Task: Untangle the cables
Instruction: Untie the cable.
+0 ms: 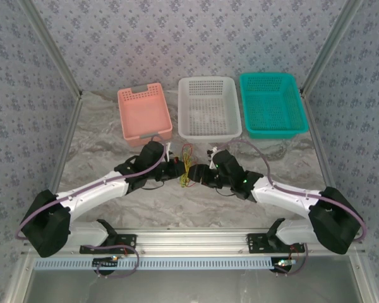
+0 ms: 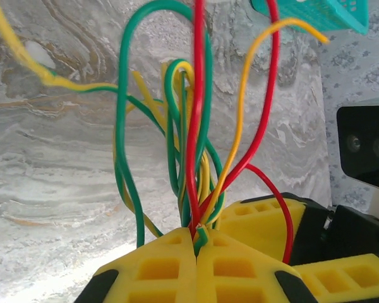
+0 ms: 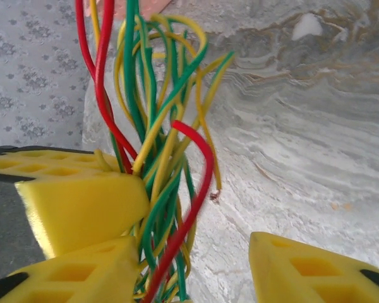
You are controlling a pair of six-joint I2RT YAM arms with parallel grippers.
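The left claw [image 2: 196, 238] was clenched on the red, green and yellow cables [image 2: 191, 139]. The right claw [image 3: 196, 252] gaped, released, around them above the counter [image 3: 316, 139].

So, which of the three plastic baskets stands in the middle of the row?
The white perforated plastic basket; the pink basket stands on its left, the teal basket on its right.

Pink basket [image 1: 148, 133], white basket [image 1: 210, 134], teal basket [image 1: 275, 132] — abreast on marbled table [image 1: 196, 209].

Seen from above, the thin red, green and yellow cables [image 1: 188, 166] are too small to tell strands apart.
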